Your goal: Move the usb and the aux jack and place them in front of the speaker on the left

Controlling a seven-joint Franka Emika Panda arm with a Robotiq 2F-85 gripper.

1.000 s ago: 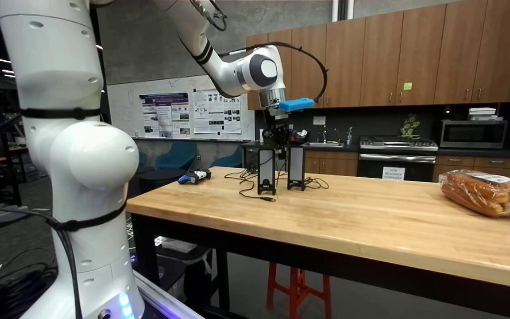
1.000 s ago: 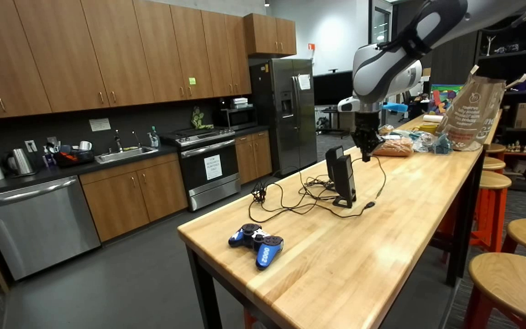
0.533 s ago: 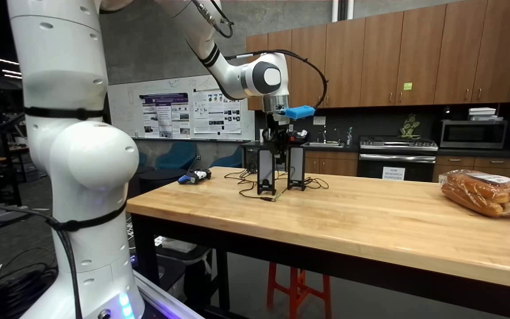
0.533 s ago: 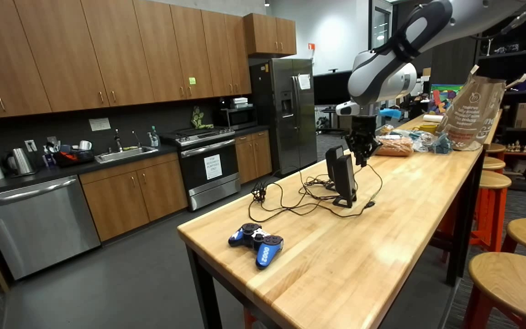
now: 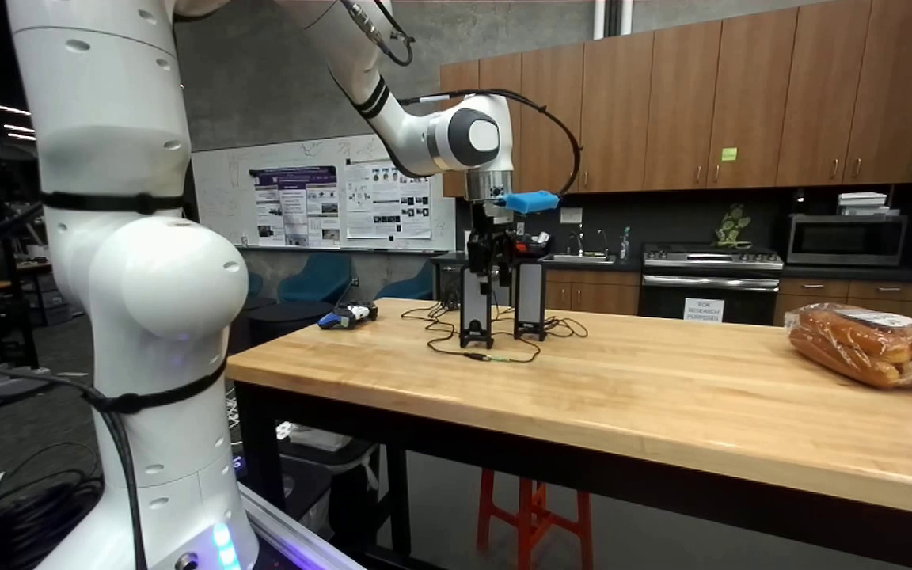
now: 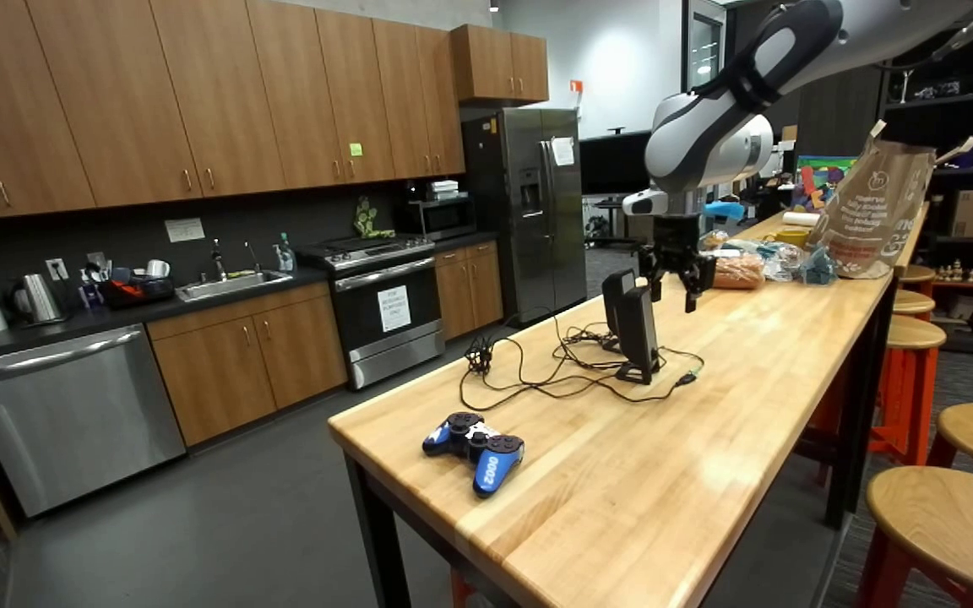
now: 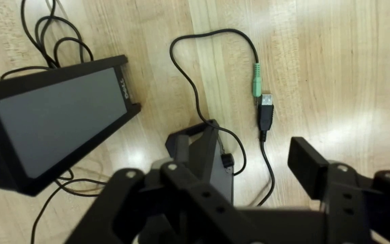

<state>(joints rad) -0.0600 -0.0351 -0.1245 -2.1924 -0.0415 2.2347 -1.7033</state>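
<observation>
Aux jack, its cord just freed by jaws now apart, lies beside the USB plug, placement seemingly complete.

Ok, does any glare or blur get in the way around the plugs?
In an exterior view, the black gripper shows little surface detail. In the wrist view, the USB and jack look fairly sharp; glare whitens the table to the USB's right in the picture and between the speakers; the gripper's nearest parts look out of focus.
</observation>
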